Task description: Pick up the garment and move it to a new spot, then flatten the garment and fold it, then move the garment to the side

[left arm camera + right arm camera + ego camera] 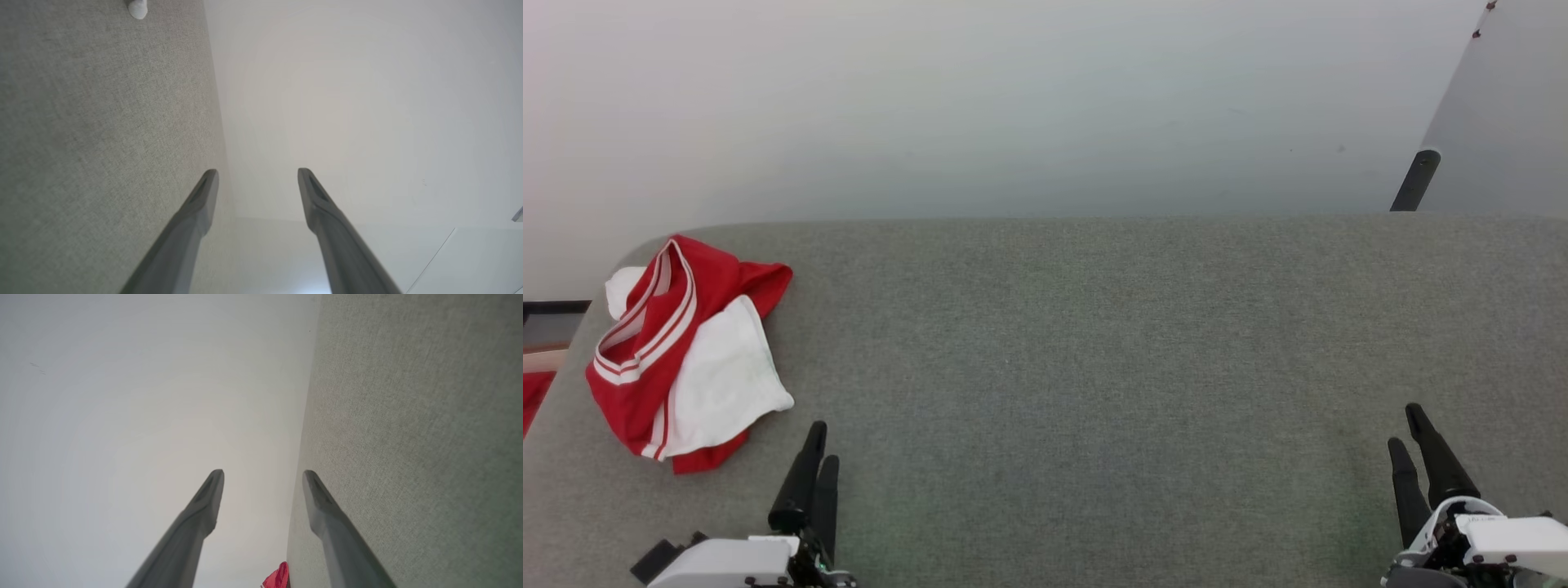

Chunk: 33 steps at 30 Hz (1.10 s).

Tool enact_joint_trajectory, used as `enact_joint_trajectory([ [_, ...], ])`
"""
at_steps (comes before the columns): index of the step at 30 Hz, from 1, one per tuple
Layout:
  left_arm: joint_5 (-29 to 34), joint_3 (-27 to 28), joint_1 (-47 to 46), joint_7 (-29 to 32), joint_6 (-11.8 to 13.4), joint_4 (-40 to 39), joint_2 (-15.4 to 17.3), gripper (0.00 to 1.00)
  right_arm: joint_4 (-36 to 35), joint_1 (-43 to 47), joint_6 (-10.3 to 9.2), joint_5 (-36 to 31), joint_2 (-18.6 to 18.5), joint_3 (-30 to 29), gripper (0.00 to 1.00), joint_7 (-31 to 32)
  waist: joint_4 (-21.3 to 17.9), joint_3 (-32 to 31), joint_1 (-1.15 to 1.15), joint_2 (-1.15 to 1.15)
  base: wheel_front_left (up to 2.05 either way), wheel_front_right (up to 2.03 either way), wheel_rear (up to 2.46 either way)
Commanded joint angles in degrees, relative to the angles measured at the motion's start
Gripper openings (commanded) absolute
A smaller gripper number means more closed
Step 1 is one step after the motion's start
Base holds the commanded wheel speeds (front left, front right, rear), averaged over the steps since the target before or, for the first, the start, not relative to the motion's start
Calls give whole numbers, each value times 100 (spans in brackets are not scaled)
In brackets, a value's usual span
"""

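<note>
Red and white, the garment (pixel 678 351) lies crumpled near the tabletop's (pixel 1094 367) far-left corner, untouched. The left hand (pixel 823 442) sits near it, the right hand (pixel 1404 425) well apart. The 2 stand wide and empty, seemingly parked before a first reach.

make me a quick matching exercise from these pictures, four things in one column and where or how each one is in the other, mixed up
Things
1. shirt
2. left gripper
3. right gripper
4. black post

Places and states
a. open and empty, over the near right of the table
b. crumpled at the table's left end
c. beyond the table's far edge, on the right
d. open and empty, near the shirt but not touching it

Pairs: 1-b, 2-d, 3-a, 4-c
</note>
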Motion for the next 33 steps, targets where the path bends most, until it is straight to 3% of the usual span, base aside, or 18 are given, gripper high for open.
enact_joint_trajectory([
  [1,138,3,-175,-63,1,-151,69,100,-75,-241,2,-28,-45,36,100,-53,0,0,0,0,0,0,0],
  [5,320,-31,-187,-149,2,-192,132,100,-59,-304,2,-153,-92,93,100,-140,-2,0,0,0,0,0,0],
  [18,1730,-202,-292,-539,158,-190,399,100,117,-578,2,-971,-367,599,100,-557,-20,1,0,0,0,0,0],
  [33,3669,-328,-357,-863,239,-271,595,100,357,-913,3,-2612,-675,1018,100,-936,-23,-1,0,0,0,0,0],
])
